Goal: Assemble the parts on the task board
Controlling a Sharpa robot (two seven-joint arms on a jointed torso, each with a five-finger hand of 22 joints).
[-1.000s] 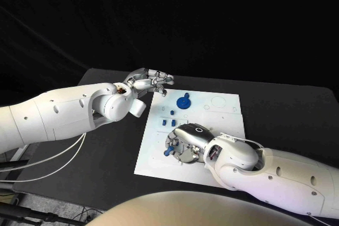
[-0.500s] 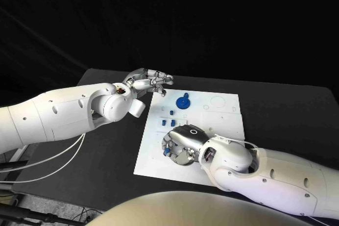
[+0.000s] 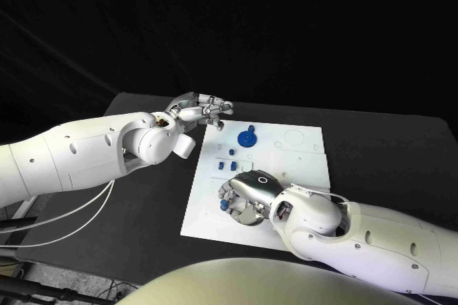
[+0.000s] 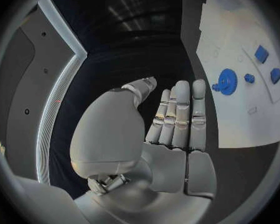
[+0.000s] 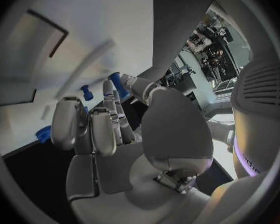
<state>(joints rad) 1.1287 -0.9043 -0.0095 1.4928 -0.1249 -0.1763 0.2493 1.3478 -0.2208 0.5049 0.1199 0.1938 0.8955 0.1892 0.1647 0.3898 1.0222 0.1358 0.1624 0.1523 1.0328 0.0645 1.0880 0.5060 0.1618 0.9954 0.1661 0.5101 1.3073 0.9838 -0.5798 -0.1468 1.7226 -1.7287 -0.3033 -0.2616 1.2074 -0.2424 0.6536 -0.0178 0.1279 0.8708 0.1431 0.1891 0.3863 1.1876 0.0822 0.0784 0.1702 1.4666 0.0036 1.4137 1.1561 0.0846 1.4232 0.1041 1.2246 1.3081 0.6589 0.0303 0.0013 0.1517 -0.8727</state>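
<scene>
We take the task board, the white plate on the black counter, as our landmark. The right robot hand sits over the board's near left part; in the right wrist view its fingers curl inward, and a small blue peg stands upright at a fingertip beside the thumb, its long axis running up from the hand. We judge it pinched, though the contact is partly hidden. The left robot hand hovers off the board's far left corner, fingers straight and pressed together, holding nothing. The blue gear sits on the far part of the board, nearer the left robot hand; two small blue blocks lie between gear and right robot hand.
</scene>
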